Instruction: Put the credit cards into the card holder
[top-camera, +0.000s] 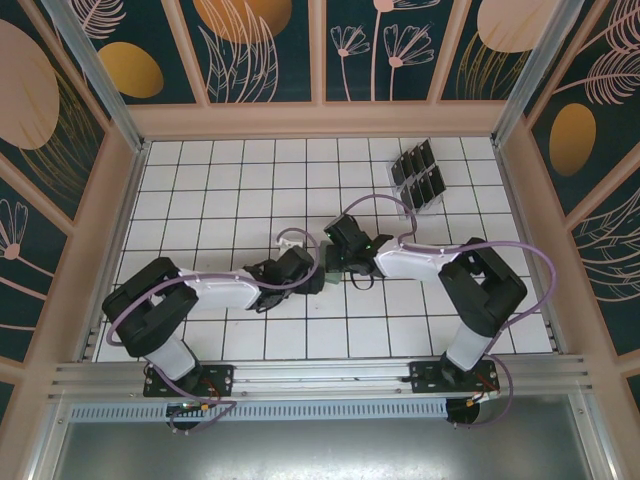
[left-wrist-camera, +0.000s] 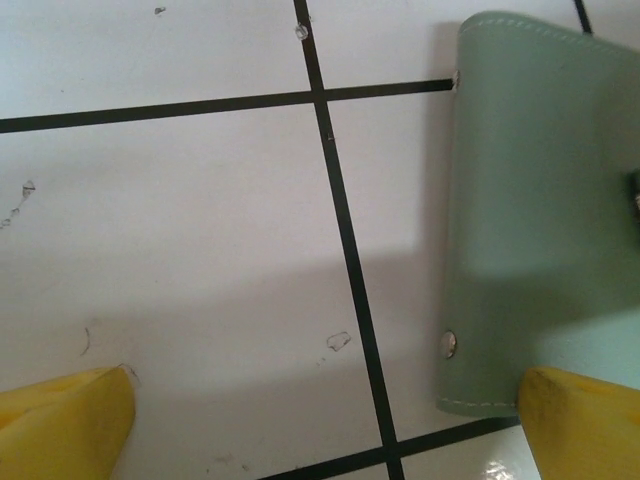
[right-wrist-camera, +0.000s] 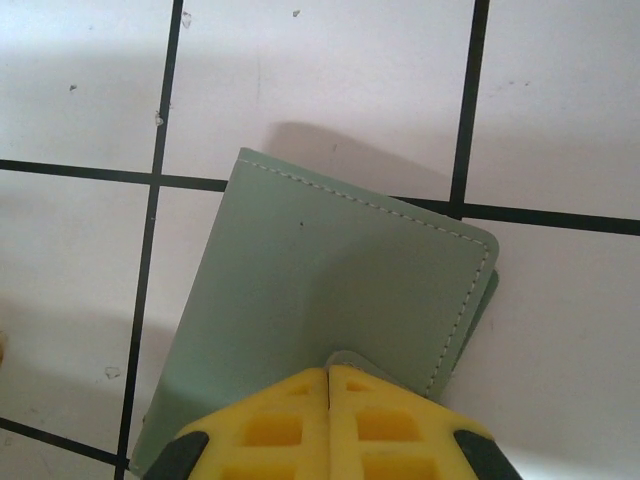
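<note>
No readable text, label, number anywhere; card holder (right-wrist-camera: 330, 280) face unmarked.

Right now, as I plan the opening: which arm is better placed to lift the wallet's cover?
Right. The right gripper is shut on the wallet at its near edge, seemingly pinching the cover. The left gripper is open, the wallet off to its side, so it would need shifting.

The card holder (right-wrist-camera: 330, 270) looks matt, perhaps leather; tiles (right-wrist-camera: 560, 100) glossy.
</note>
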